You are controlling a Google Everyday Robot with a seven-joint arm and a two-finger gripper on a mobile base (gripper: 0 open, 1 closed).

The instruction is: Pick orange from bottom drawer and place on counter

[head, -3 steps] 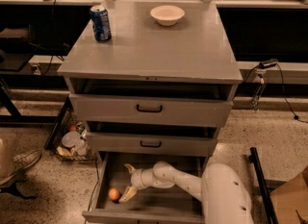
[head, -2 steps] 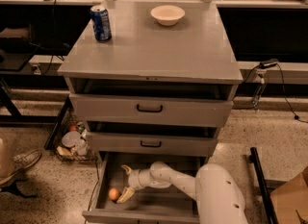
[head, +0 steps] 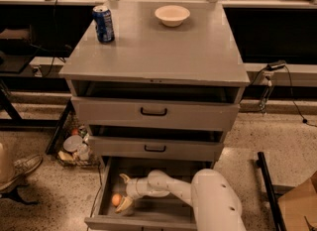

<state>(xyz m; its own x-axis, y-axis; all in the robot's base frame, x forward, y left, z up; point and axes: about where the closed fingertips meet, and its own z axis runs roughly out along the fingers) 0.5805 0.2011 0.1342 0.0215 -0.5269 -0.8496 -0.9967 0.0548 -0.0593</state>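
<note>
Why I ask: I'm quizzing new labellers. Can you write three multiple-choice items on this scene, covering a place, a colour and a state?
1. Where is the orange? A the top drawer; B the bottom drawer; C the floor.
2. What colour is the soda can on the counter? A red; B blue; C green.
3. How is the bottom drawer? A pulled open; B shut; C taken out.
Answers: 1 B, it lies at the drawer's left, beside the gripper, which reaches in with fingers open. 2 B, its side is blue. 3 A, its inside is in plain view.
</note>
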